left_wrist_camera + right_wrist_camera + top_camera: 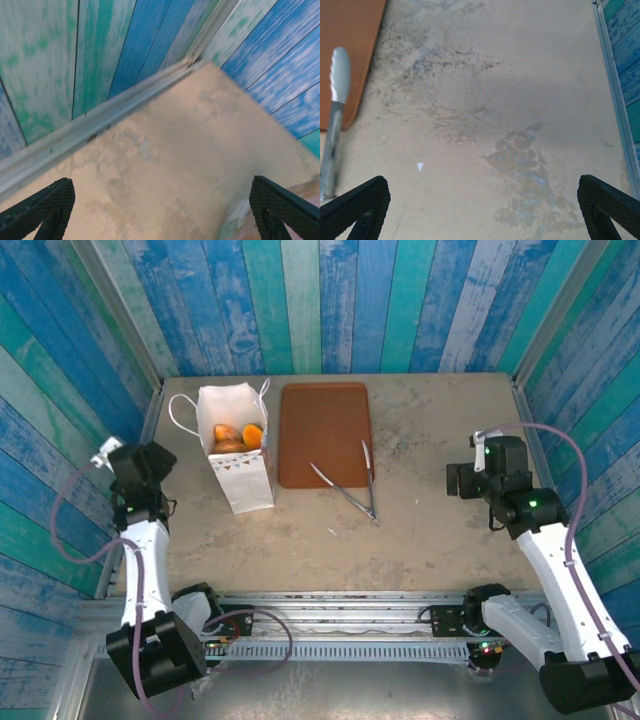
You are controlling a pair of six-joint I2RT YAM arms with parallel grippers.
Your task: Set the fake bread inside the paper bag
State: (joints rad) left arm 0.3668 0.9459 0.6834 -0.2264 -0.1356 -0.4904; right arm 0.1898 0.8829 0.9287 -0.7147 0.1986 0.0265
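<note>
1. While the fake bread (238,433) sits inside the upright paper bag (245,485), orange tops showing, the job looks done.
2. Just beside it the brown board (325,433) lies bare, with the tongs (350,485) across its near corner.
3. Out wide, the left hand (159,195) and right hand (482,190) are both spread and empty, still moving, clear of the bag.
4. Overhead reveals the bread; the right wrist view catches a tong tip.

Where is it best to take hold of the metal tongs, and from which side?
Grip the tongs near their joined end, which rests on the table just off the brown board's near right corner. Come from above, probably with the open right gripper, the closer one. They lie flat in a V, so the arms come together only there.
</note>
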